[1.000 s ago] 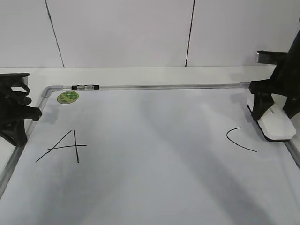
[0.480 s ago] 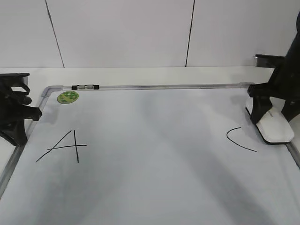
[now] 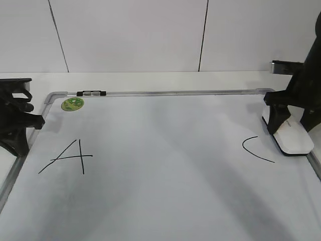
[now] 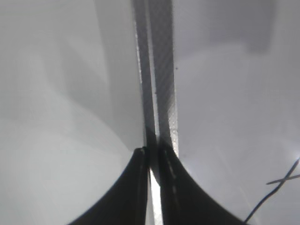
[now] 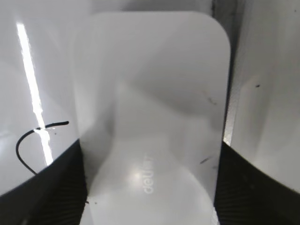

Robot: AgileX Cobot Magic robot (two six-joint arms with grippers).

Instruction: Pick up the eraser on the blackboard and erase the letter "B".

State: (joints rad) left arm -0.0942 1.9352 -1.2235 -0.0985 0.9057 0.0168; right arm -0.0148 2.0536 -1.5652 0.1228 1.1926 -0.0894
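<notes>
The blackboard [image 3: 165,150] is a white dry-erase board with a grey frame, lying flat. A black "A" [image 3: 70,158] is at its left and a black "C" [image 3: 256,149] at its right. No letter "B" shows. The white eraser [image 3: 296,138] lies at the board's right edge, just right of the "C". My right gripper [image 3: 292,128] is shut on it, one finger on each long side. The right wrist view shows the eraser [image 5: 150,117] between the fingers of that gripper [image 5: 150,187], with the "C" [image 5: 28,140] on the left. My left gripper [image 3: 19,143] is shut and empty over the board's left frame [image 4: 157,84].
A round green sticker [image 3: 72,104] sits in the board's far left corner. A small black-and-silver clip [image 3: 92,93] is on the far frame next to it. The board's right frame runs just beside the eraser. A white wall stands behind the table.
My right gripper and the eraser have moved slightly down at the board's right edge. The left arm has not moved.
</notes>
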